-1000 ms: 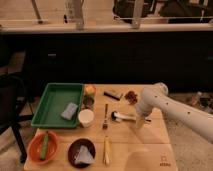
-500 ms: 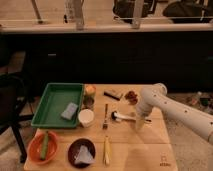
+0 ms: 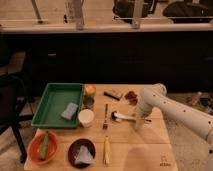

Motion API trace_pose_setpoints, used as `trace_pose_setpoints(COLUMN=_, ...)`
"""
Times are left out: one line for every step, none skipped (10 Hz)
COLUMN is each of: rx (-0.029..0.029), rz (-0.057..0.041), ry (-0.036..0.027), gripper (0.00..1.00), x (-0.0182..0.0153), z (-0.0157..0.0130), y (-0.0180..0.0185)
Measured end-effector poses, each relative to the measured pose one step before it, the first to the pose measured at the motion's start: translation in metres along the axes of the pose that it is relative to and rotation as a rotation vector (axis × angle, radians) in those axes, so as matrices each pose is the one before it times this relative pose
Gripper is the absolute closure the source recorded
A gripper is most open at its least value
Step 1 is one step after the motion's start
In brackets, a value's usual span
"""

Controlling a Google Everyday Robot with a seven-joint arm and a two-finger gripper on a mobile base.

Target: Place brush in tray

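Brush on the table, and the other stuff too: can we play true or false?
1. The brush lies on the table, outside the green tray. True.
2. The green tray has nothing in it. False: a greyish pad lies inside.
3. The gripper hangs over the round bowl. False: it is at the brush's white handle end.
4. The fork lies between the white cup and the brush. True.
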Motion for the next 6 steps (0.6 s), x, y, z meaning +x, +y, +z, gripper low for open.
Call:
trace_pose_setpoints(rx=-0.00420, rz=-0.00539, ry=0.00061, gripper=0.56, x=-0.00046, z=0.00114, y=-0.00026)
trace_pose_setpoints(rx=-0.00814, rz=-0.00956, ry=0.00073, gripper=0.68, x=-0.00152, z=0.00161, y=0.00005)
trace_pose_setpoints(rx=-0.00744, rz=-0.00617, ry=0.00106, gripper=0.78, x=-0.00063, z=0.00100, y=0.00072)
trace_pose_setpoints(rx=-0.00198, rz=-0.00351, ry=-0.00188, gripper=0.88, x=-0.00006, z=0.00023, y=-0.00014)
trace_pose_setpoints(rx=-0.00125, rz=-0.00202, ry=-0.00190, gripper=0.95, x=0.00007, z=-0.00029, y=-0.00011)
trace_pose_setpoints(rx=-0.00070, rz=-0.00172, ry=-0.00379, gripper=1.00, x=0.00022, z=-0.00077, y=0.00046)
